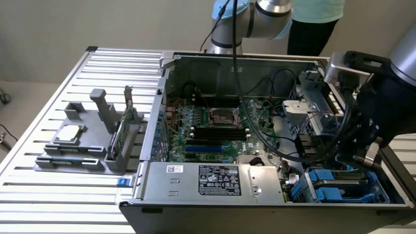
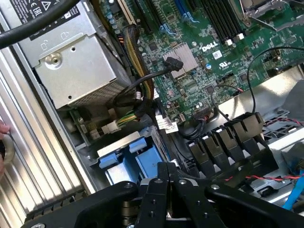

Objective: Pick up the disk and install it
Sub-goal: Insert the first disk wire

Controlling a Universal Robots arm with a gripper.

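The disk (image 1: 328,187) lies low in the drive bay at the open computer case's near corner, on the exterior view's right. Its blue rails show, while its face is mostly hidden by cables and the arm. In the wrist view the blue-railed disk (image 2: 124,160) sits just beyond the fingertips. My gripper (image 1: 366,161) hangs directly above that bay, inside the case wall. In the wrist view the gripper (image 2: 169,172) has its black fingers pressed together with nothing between them.
The case (image 1: 273,61) lies open on a slatted metal table (image 1: 58,195). It holds a motherboard (image 1: 215,122), a power supply (image 1: 215,181) and loose cables (image 2: 142,90). A grey holder (image 1: 81,151) carries a silver chip (image 1: 70,132) and an upright green card (image 1: 122,130). A person (image 1: 316,19) stands behind.
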